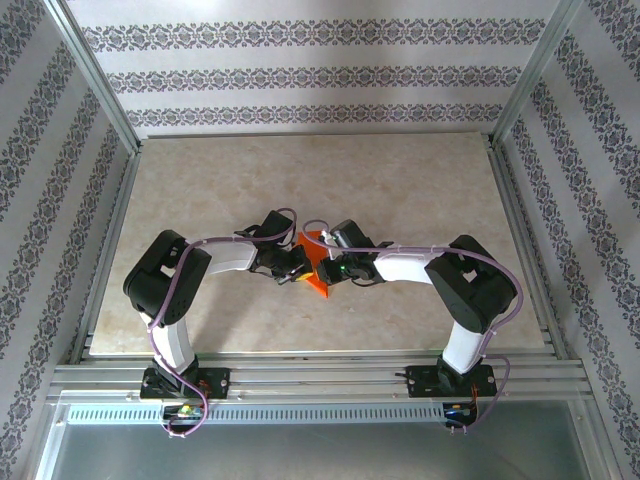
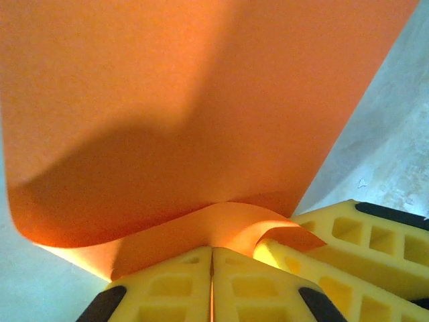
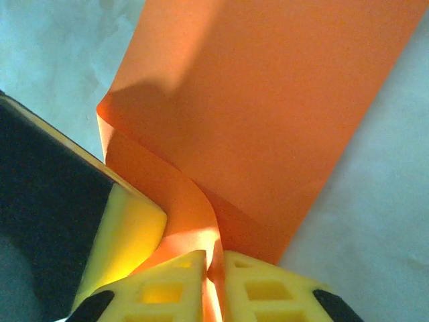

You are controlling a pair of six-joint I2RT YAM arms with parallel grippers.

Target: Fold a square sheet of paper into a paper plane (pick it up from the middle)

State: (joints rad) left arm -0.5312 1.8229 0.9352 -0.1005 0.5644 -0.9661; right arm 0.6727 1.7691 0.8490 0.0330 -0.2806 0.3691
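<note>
The sheet of paper (image 1: 316, 264) sits between the two hands, about midway between the left and right edges of the tabletop (image 1: 400, 180) and nearer its near edge than its far one. I cannot tell whether its lower corner touches the surface.

The left hand (image 2: 212, 268) has its fingers pressed together with the paper's edge nipped between them. The right hand (image 3: 214, 275) is still slightly open, with only a thin orange sliver showing in the slot between its fingers. The two hands are at the same edge just beside each other, and the right hand's fingers (image 2: 348, 245) show at the side of the left wrist view.

The paper looks very light and thin. It bends under almost nothing: beside the fingers it rolls over in a soft curve, not a sharp crease. Away from the grip it spreads out flat and unsupported, so it would likely flop or twist if it were swung quickly.

It is smooth, so a light pinch could let it slide, while a hard tug between the two hands could tear or wrinkle it. The best hold is probably close to an edge or along a fold line, where doubled layers give some stiffness, with the pinch points kept near each other.
</note>
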